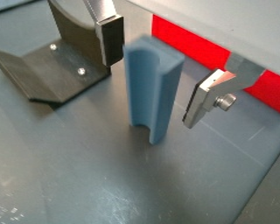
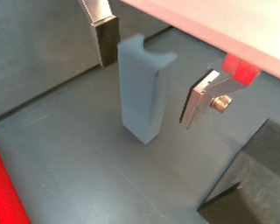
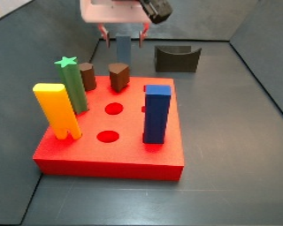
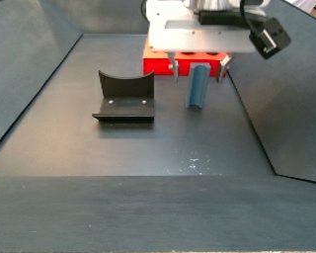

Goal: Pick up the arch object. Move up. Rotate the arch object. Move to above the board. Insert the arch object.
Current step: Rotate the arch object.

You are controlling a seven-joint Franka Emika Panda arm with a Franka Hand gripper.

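Both wrist views: arch object (image 1: pixel 152 87) upright between the fingers (image 1: pixel 205 98) of the unclenched end effector (image 1: pixel 157 72), untouched.

Around me lies a dark grey floor (image 4: pixel 134 158), matte and faintly scuffed, enclosed by sloping dark grey walls (image 4: pixel 36 74).

Robot test bench: grey walled tray (image 4: pixel 68 119), claw (image 1: pixel 160 70), fixture (image 4: pixel 123 97).

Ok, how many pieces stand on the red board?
5: yellow post at the board's near corner, green star post behind it, brown piece farther back, blue post alongside. A dark shape beside the green is the fifth. End effector brackets the arch object beyond.
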